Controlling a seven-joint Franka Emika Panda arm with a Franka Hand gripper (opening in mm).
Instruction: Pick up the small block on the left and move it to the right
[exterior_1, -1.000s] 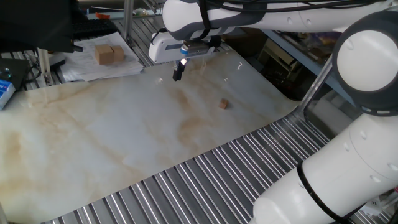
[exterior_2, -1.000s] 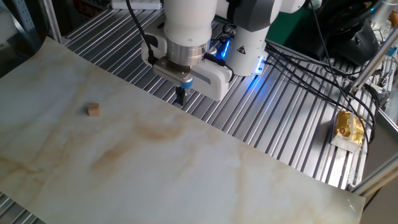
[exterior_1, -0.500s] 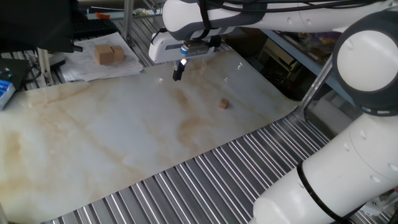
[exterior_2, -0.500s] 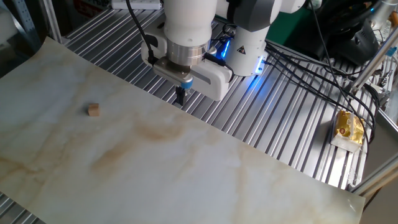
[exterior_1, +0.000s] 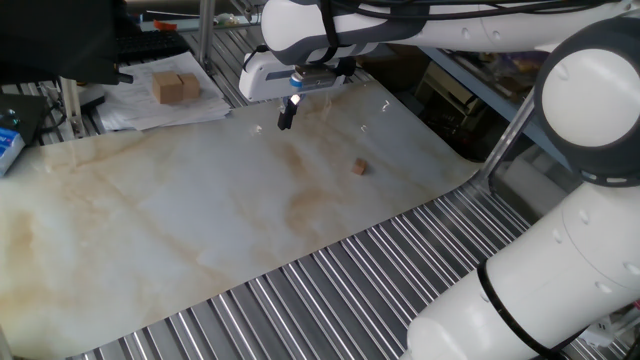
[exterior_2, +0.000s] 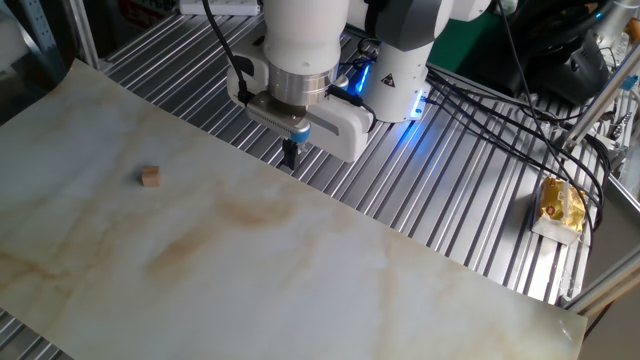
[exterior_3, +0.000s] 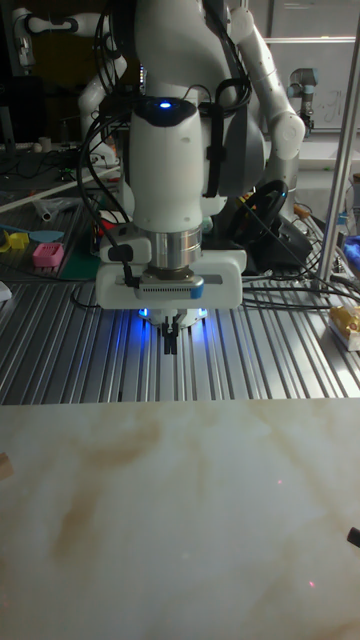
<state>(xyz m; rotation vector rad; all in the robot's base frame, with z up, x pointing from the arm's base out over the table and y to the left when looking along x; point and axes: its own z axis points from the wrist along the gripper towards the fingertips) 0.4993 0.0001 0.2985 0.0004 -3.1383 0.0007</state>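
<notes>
We hang the gripper (exterior_1: 286, 119) above the far edge of the marbled counter (exterior_2: 300, 290), its dark fingers (exterior_2: 291, 155) pressed together and holding nothing. The small block (exterior_1: 358, 167) lies well apart from it, alone on the open sheet; in the other fixed view the same cube (exterior_2: 150, 177) sits off toward the sheet's left side, and in the tall fixed view only a sliver shows at the left edge.

The trouble we foresee starts with those closed fingers: unless they spread before we descend, they would land on the cube and knock it aside rather than straddle it. The cube is so slight that a small sideways error could clip one corner and send it skidding across the smooth sheet. A pair of larger tan blocks (exterior_1: 175, 87) rests on papers beyond the counter's edge, and we judge them a possible wrong target.

The small block is a plain, light-brown wooden cube, unmarked, sitting flat with one corner turned slightly toward the camera
</notes>
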